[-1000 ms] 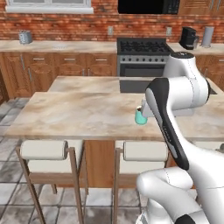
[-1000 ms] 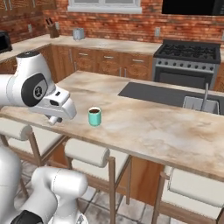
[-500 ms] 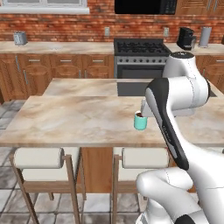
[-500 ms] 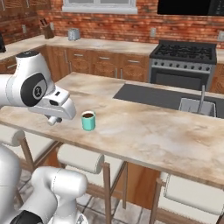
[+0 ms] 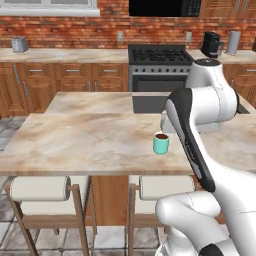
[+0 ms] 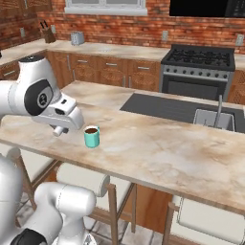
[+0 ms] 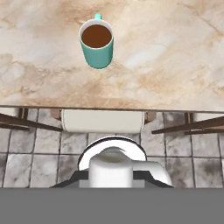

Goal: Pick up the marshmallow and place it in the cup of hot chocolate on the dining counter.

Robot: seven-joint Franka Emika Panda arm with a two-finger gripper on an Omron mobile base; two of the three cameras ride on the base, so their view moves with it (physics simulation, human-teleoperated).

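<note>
- The gripper (image 7: 110, 171) is closed down on the marshmallow (image 7: 110, 168), the stubby white cylinder you see between the finger tips at the bottom of the hand view; nothing else is held.
- The marshmallow stands with its short axis pointing along the gripper, its round end face turned toward the camera.
- The cup of hot chocolate (image 7: 96, 45) stands upright on the dining counter (image 7: 175, 65), near the counter's front edge, brown liquid showing at the rim.
- Key relation: in the hand view the cup lies ahead of the gripper and slightly to the left of its centre line, well apart from it. The counter edge and 1 stool cushion (image 7: 102, 121) lie between the 2, so the held marshmallow is over the floor side of the edge, not yet over the counter.
- In the right base view the hand (image 6: 64, 119) sits just to the left of the cup (image 6: 92, 136), beside it rather than above it.
- In the left base view the cup (image 5: 161, 143) appears just left of the forearm (image 5: 187, 135), which covers the hand.
- Judgement: you must carry the gripper forward over the edge and a little left until the marshmallow is centred above the rim, then release. Expect a miss if you release early, since the rim is a small target.
</note>
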